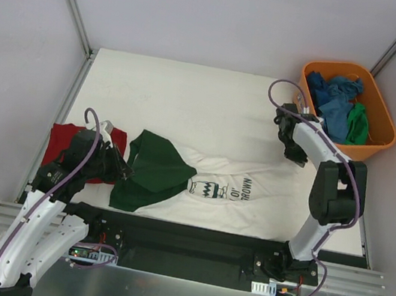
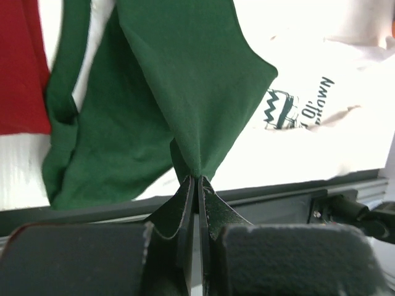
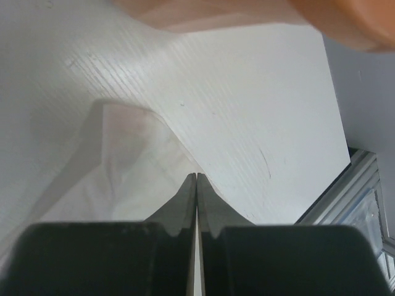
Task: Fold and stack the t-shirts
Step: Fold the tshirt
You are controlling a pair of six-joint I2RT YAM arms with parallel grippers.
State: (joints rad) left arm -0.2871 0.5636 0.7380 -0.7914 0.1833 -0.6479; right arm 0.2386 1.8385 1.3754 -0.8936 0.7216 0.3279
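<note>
White cloth t-shirt with dark green back and black cartoon print (image 1: 250, 202) is spread out on the white tabletop (image 1: 190, 101), toward the near edge and roughly in the middle between the two arms. Left gripper (image 2: 197, 182) is clamped tight on a fold of the green fabric. You can see the cloth pulled up into a cone right at its tips, so that left end is lifted and flopped over the white part. Right gripper (image 3: 196, 179) has its fingers pressed together too, over at the shirt's right end. The white cloth lies below the fingertips there, so it doesn't look pinched. Plain dark red t-shirt (image 1: 65, 145) lies flat at the far left of the tabletop, just beside the green part and partly under the left arm. Orange plastic tub (image 1: 368, 151) sits at the back right corner, with bunched blue shirts (image 1: 332, 94) and a green shirt (image 1: 358, 123) inside it.
</note>
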